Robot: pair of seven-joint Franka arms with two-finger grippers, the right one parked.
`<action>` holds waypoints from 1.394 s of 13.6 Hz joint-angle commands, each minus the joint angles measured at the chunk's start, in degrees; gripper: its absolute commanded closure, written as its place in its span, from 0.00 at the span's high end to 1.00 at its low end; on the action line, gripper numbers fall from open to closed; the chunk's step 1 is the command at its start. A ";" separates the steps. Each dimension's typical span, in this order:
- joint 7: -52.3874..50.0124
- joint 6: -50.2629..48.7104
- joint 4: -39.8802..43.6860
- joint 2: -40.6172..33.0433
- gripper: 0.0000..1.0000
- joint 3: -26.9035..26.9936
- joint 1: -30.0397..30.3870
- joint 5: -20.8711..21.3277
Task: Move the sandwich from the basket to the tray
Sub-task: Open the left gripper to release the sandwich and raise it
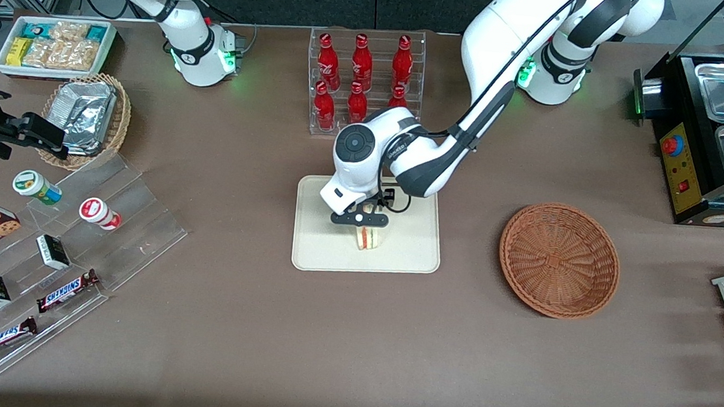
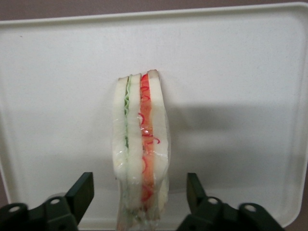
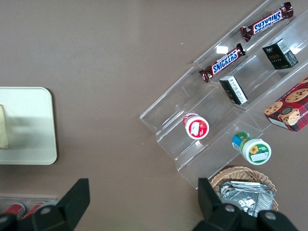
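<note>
The sandwich [image 1: 368, 237] [image 2: 141, 149] stands on its edge on the cream-white tray [image 1: 321, 252] [image 2: 240, 72], its red and green filling stripes showing. My left gripper [image 1: 362, 220] [image 2: 139, 202] hovers right over it, open, with one black finger [image 2: 82, 192] on each side and a clear gap to the bread. The reddish-brown wicker basket [image 1: 559, 259] sits empty on the table, beside the tray toward the working arm's end.
A clear rack of red bottles [image 1: 365, 79] stands just farther from the front camera than the tray. A clear stepped shelf with snacks [image 1: 49, 255] and a tan basket of foil packs [image 1: 86, 119] lie toward the parked arm's end. A black appliance [image 1: 708, 142] stands toward the working arm's end.
</note>
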 commanded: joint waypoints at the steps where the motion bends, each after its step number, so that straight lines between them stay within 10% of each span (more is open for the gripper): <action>1: -1.95 -6.00 0.09 -4.97 1.00 0.79 -0.31 0.28; 11: -3.98 -27.46 0.01 -24.14 1.00 17.74 -0.31 -4.20; 19: 19.37 -36.07 0.00 -31.26 1.00 32.95 -0.13 -7.01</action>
